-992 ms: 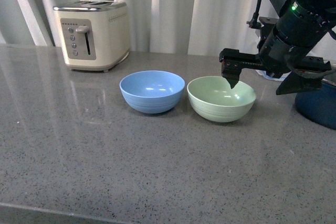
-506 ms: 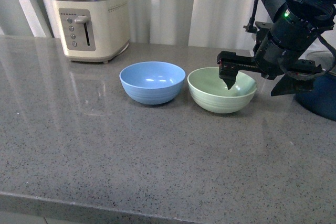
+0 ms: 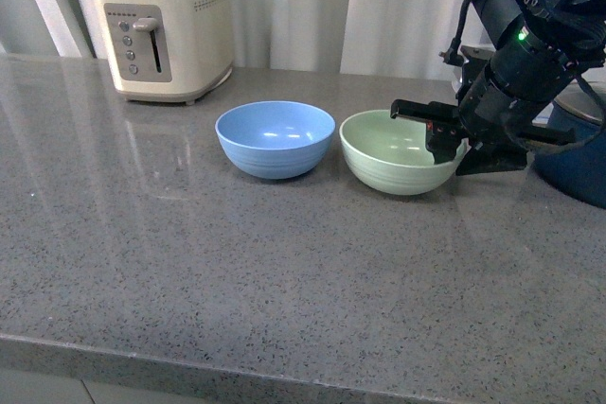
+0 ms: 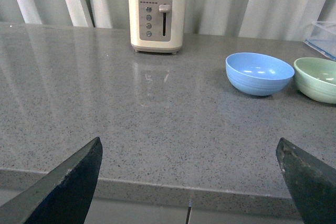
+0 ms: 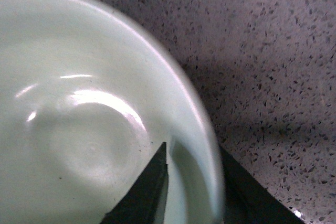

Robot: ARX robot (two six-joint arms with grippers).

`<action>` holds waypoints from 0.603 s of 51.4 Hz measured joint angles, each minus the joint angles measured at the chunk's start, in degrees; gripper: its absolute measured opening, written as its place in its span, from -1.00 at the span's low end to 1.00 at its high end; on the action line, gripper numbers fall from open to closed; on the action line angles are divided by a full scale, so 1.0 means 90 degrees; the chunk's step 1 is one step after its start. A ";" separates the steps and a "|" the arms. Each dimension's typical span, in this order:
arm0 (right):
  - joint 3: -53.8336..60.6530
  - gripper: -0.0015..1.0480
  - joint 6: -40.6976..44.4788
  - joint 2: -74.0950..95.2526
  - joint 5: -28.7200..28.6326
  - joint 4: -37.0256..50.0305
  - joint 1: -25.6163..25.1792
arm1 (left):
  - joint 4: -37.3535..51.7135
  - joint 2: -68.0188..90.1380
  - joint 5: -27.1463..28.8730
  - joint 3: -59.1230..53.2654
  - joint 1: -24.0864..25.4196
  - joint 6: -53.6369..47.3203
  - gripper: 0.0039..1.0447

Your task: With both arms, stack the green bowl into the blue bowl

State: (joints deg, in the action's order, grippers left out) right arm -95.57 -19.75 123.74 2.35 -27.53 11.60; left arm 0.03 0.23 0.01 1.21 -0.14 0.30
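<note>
Right end effector (image 3: 451,162) astride green bowl (image 3: 386,164)

The right gripper (image 3: 445,146) covers the green bowl's (image 3: 393,156) rim on the side toward the countertop's (image 3: 237,281) right edge; in the wrist view its fingers (image 5: 146,196) run off the frame, the outer one half behind the rim, and whether they touch the wall cannot be told. The navy pot (image 3: 579,182) is cut by the frame and partly behind the right arm (image 3: 540,40). Only the left gripper's (image 4: 188,140) finger tips (image 4: 73,182) show
</note>
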 joint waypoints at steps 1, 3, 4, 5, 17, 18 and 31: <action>0.0041 -0.60 0.0000 -0.0002 0.0002 0.0007 0.0000 | 0.0000 0.0000 0.0000 0.0000 0.0000 -0.0002 0.87; 0.0087 -0.70 -0.0034 -0.0012 -0.0019 0.0010 -0.0002 | 0.0000 0.0000 0.0000 0.0000 0.0000 0.0000 0.87; 0.0097 -0.73 -0.0039 -0.0022 -0.0029 0.0022 -0.0005 | 0.0000 0.0000 0.0000 0.0000 0.0000 -0.0002 0.87; 0.0104 -0.82 -0.0053 -0.0073 -0.0083 0.0066 -0.0022 | 0.0000 0.0000 0.0002 0.0000 0.0000 -0.0002 0.87; 0.0308 -0.96 0.0029 -0.0299 -0.0087 0.0214 -0.0151 | 0.0000 0.0000 0.0000 0.0000 0.0000 -0.0002 0.87; 0.0308 -0.96 0.0029 -0.0304 -0.0085 0.0211 -0.0160 | 0.0000 0.0000 0.0000 0.0000 0.0000 0.0000 0.87; -0.0053 -0.96 0.0274 -0.0335 -0.0090 -0.0024 -0.0279 | 0.0000 0.0000 0.0002 0.0000 0.0000 -0.0002 0.87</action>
State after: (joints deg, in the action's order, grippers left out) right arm -96.05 -17.28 120.73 1.54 -27.75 9.08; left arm 0.03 0.23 0.03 1.21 -0.14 0.27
